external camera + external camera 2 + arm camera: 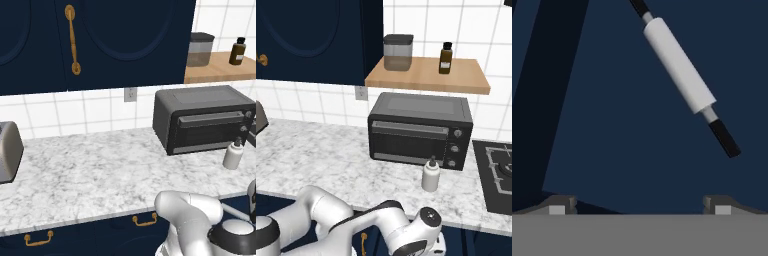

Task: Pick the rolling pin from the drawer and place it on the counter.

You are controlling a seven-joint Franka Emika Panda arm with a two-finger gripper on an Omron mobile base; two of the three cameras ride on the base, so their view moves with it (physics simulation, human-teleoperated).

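The rolling pin (679, 65), a pale grey-white cylinder with dark handle rods, lies diagonally on the dark blue drawer floor (622, 135) in the hand view, running from the top centre to the right middle. My gripper (639, 206) hangs above it, open, with nothing between its fingertips (559, 206); the pin sits up and to the right of the gap. The white marble counter (100, 170) stretches across both base views, also seen as the counter (331, 160). My arm bends down below the counter's front edge.
A black toaster oven (202, 119) stands at the back of the counter with a small white soap bottle (233, 153) in front of it. A grey toaster (7, 150) sits at the left. A stove (498, 170) lies at the right. A wooden shelf (428, 75) holds a jar and bottle.
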